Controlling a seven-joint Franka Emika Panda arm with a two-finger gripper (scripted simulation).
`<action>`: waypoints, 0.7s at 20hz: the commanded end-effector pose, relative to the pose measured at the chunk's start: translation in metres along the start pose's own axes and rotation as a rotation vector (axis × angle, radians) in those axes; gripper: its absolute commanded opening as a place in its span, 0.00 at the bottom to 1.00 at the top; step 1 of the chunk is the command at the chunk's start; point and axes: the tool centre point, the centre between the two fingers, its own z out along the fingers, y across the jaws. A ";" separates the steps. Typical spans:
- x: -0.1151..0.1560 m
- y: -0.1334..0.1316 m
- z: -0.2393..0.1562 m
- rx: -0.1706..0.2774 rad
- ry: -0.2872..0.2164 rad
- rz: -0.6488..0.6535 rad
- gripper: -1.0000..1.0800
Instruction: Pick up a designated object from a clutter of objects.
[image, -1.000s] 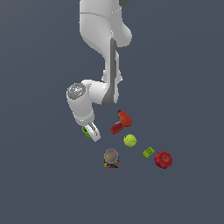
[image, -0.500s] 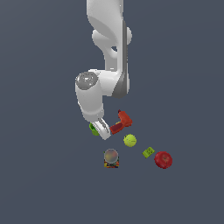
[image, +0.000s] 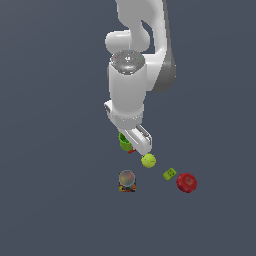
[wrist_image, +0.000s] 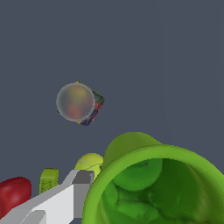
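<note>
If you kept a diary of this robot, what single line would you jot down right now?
phase: carrying | tool: at green cup, one finger outside its rim | closure: closed on cup | nearby: ball, can

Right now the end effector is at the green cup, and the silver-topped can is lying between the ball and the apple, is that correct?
Not quite: the green block, not the silver-topped can, lies between the ball and the apple, as the exterior view shows. The end effector is indeed at the green cup.

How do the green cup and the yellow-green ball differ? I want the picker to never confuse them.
The green cup is hollow with an open rim; the yellow-green ball is a solid sphere. The cup is a deeper, saturated green; the ball is paler and yellower. The cup sits at the gripper; the ball lies apart from it. Both are small, round and similarly wide.
</note>
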 end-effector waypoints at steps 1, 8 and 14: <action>-0.012 -0.018 -0.025 0.000 0.001 0.001 0.00; -0.042 -0.067 -0.088 0.000 0.000 0.001 0.00; -0.059 -0.098 -0.127 0.001 -0.001 0.000 0.00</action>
